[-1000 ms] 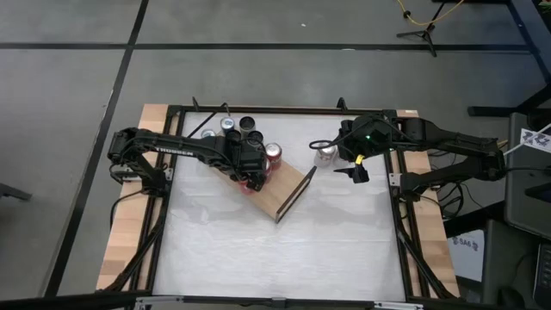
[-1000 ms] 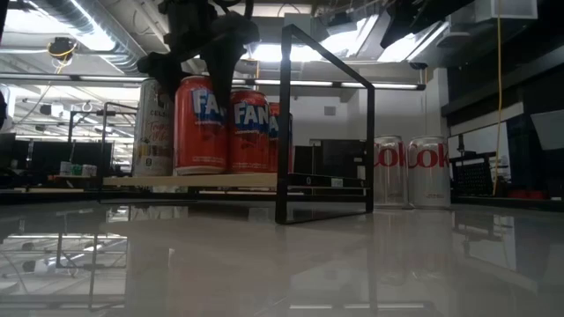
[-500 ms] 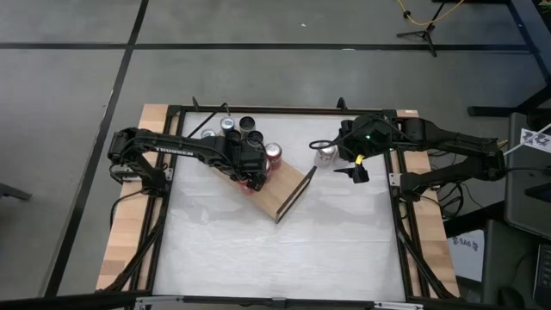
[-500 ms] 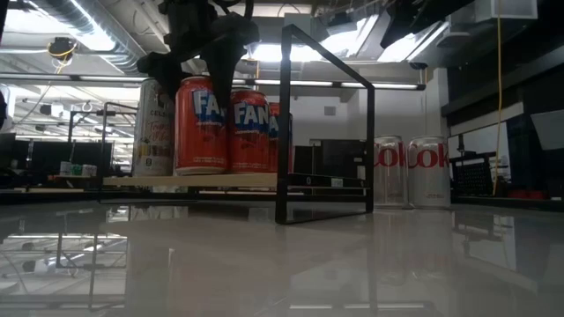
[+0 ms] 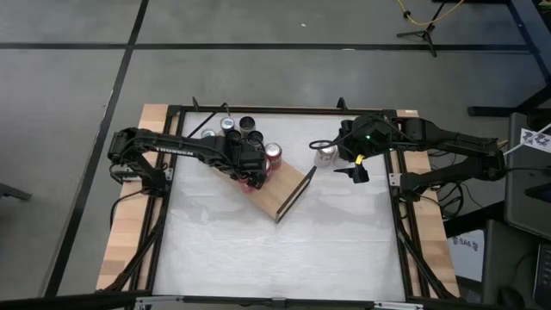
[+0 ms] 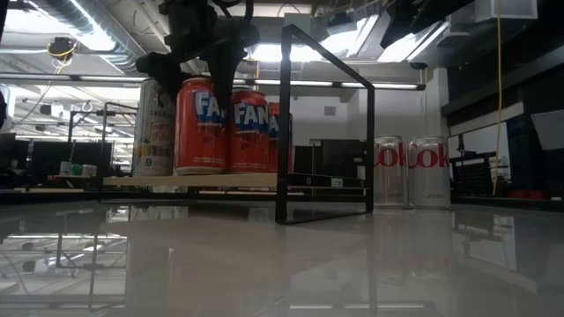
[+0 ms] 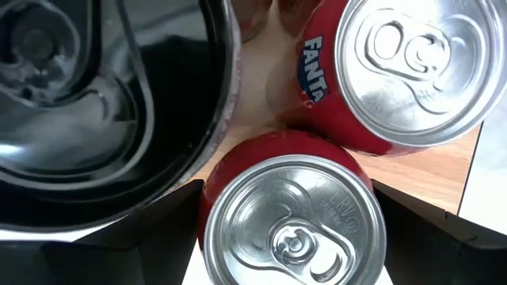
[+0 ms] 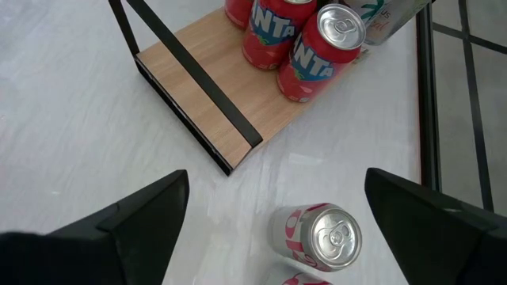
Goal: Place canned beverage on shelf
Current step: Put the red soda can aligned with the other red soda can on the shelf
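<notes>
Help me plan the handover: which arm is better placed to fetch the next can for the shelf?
The right, probably. The right gripper hangs open just beside the silver Coke can standing loose on the table. The left gripper is busy straddling a red Fanta can on the shelf.

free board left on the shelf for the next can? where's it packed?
The shelf is bare along its end by the black frame bar. The far end is crowded: red cans cluster there, with the left tool around one.
</notes>
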